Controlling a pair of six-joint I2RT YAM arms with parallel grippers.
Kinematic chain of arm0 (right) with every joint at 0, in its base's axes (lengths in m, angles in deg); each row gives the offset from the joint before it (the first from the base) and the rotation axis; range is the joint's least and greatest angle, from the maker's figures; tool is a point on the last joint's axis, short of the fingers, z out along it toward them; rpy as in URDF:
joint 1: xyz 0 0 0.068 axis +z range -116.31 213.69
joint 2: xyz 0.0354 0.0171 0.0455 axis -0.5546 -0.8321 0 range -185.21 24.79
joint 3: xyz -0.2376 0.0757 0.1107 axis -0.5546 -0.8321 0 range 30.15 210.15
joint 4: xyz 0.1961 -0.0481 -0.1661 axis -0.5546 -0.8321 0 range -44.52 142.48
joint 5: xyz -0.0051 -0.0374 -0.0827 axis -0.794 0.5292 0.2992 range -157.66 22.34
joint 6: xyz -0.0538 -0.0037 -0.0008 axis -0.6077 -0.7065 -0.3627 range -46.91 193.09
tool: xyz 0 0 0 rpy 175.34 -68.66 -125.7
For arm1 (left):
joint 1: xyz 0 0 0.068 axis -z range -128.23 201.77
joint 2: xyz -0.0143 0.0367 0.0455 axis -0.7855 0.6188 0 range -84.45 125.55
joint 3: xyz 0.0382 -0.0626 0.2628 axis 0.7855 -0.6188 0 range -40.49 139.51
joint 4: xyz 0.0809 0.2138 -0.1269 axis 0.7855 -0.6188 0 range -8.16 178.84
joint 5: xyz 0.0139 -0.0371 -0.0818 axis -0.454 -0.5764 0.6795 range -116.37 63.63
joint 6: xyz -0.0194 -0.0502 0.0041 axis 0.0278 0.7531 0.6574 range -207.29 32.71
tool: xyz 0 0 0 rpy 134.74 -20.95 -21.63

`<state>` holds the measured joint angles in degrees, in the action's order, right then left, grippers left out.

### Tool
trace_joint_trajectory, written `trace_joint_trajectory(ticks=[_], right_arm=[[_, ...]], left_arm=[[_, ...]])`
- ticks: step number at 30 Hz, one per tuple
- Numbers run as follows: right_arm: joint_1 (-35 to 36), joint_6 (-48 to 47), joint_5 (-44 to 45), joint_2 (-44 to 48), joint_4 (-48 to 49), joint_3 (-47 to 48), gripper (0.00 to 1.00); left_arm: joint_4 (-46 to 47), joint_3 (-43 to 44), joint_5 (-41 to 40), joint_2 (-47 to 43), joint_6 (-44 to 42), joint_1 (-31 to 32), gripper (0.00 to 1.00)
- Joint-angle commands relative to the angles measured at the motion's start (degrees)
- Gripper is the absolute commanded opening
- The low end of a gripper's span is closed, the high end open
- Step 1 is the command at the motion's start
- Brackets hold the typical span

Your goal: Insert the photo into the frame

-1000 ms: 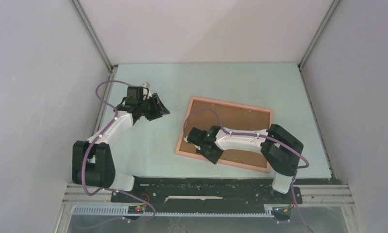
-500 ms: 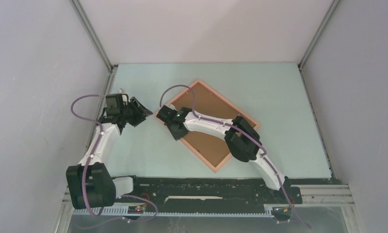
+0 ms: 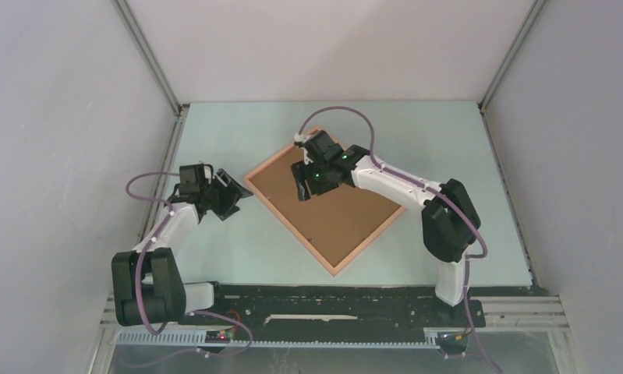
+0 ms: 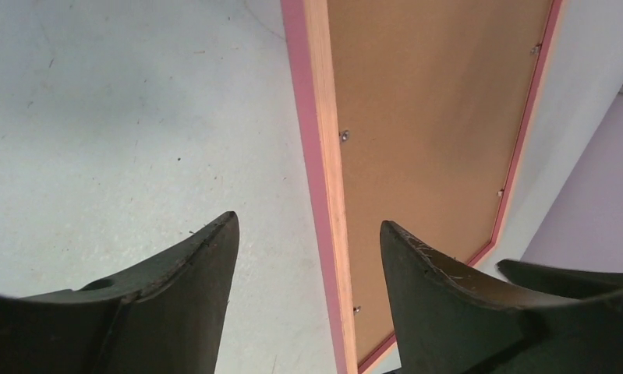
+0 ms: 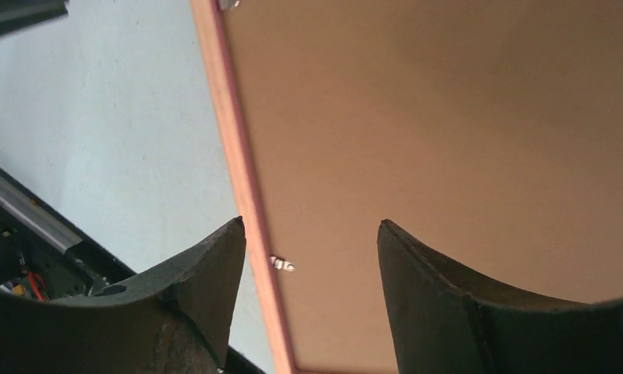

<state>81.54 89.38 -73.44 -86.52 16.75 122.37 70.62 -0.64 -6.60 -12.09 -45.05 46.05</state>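
Pale mint-green table (image 3: 448,140) with faint scuffs, one salmon-pink picture frame (image 4: 316,156) lying flat near its middle, back side up, turned diamond-wise, brown backing board (image 4: 433,117) showing, small metal clips (image 4: 344,135) along its inner edge

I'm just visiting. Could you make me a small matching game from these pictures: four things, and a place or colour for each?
Things:
1 left end effector
2 right end effector
3 frame
4 table

Descriptions:
a pale green
b open, over the brown backing
c pink rim, back side up
d open, by the frame's left corner

Pairs: 1-d, 2-b, 3-c, 4-a
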Motion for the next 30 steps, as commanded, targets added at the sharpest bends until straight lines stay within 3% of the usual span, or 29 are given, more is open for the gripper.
trace_joint_trajectory(ticks=[1, 9, 18, 30], right_arm=[[-0.3, -5.9, -0.2, 0.2, 0.7, -0.9, 0.71], [5.2, -5.2, 5.6, -4.9, -2.3, 4.5, 0.69], [9.3, -3.5, 9.0, -13.3, -6.6, 13.5, 0.59], [11.9, -1.9, 17.4, -18.1, -9.5, 16.7, 0.49]], left_arm=[[3.0, -1.3, 0.2, -0.9, 1.9, -0.4, 0.72], [-4.4, -0.6, -5.0, -7.0, -4.9, -0.4, 0.73], [-9.4, 0.6, -8.7, -14.8, -10.2, -0.4, 0.72], [-9.3, -0.1, -4.6, -16.5, -11.3, -0.4, 0.73]])
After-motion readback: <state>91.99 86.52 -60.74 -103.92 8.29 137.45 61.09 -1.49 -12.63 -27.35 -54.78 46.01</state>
